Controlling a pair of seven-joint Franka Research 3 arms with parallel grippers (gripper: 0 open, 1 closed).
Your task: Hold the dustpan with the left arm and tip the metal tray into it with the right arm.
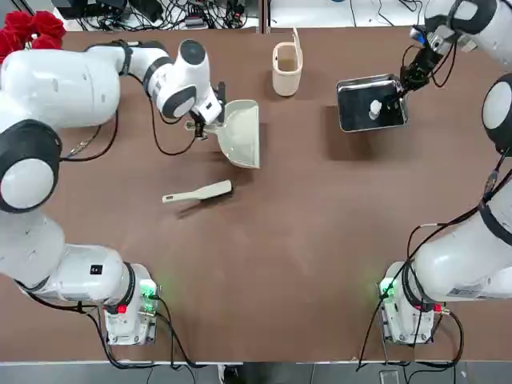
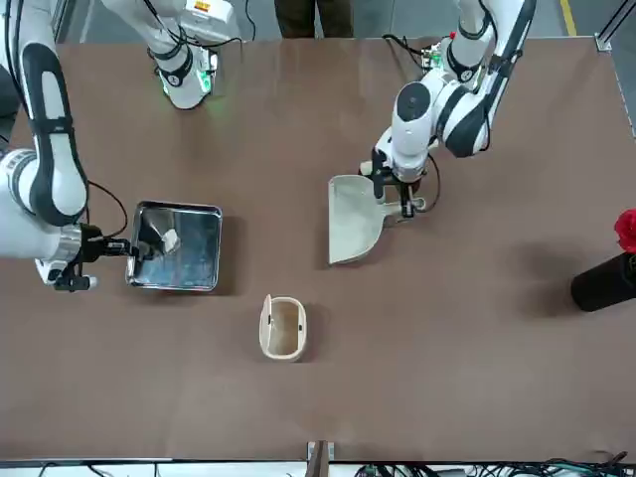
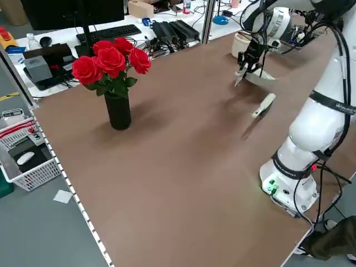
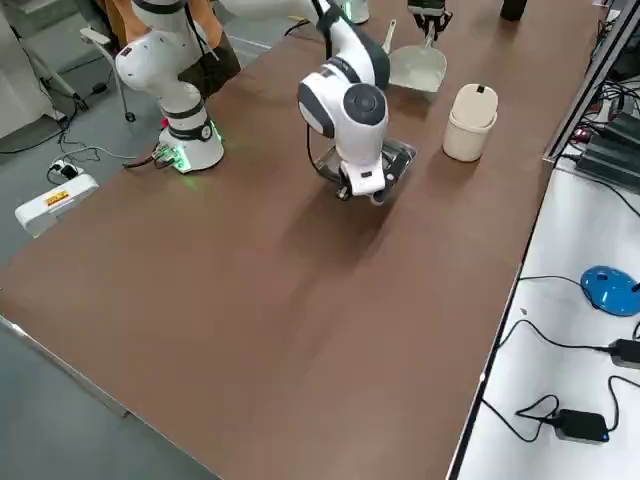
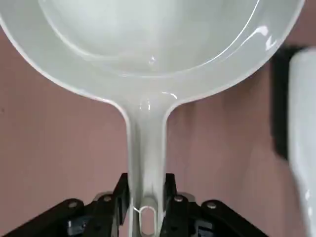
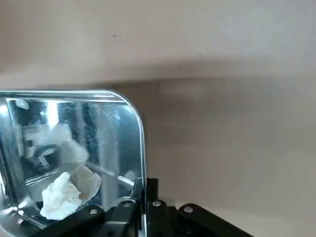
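The cream-white dustpan [image 1: 242,132] lies left of the table's middle, its wide mouth toward the right. My left gripper [image 1: 206,122] is shut on its short handle [image 5: 146,148], which shows pinched between the two fingers in the left wrist view. The shiny metal tray [image 1: 370,104] is at the far right with a crumpled white wad [image 1: 374,110] in it. My right gripper [image 1: 404,84] is shut on the tray's right rim [image 6: 143,163]. Tray and dustpan are well apart, with the cup between them.
A cream cup [image 1: 286,68] stands at the back between dustpan and tray. A slim cream hand brush [image 1: 198,193] lies just in front of the dustpan. Red roses in a dark vase [image 3: 118,108] stand at the far left corner. The arms' bases sit at the near edge.
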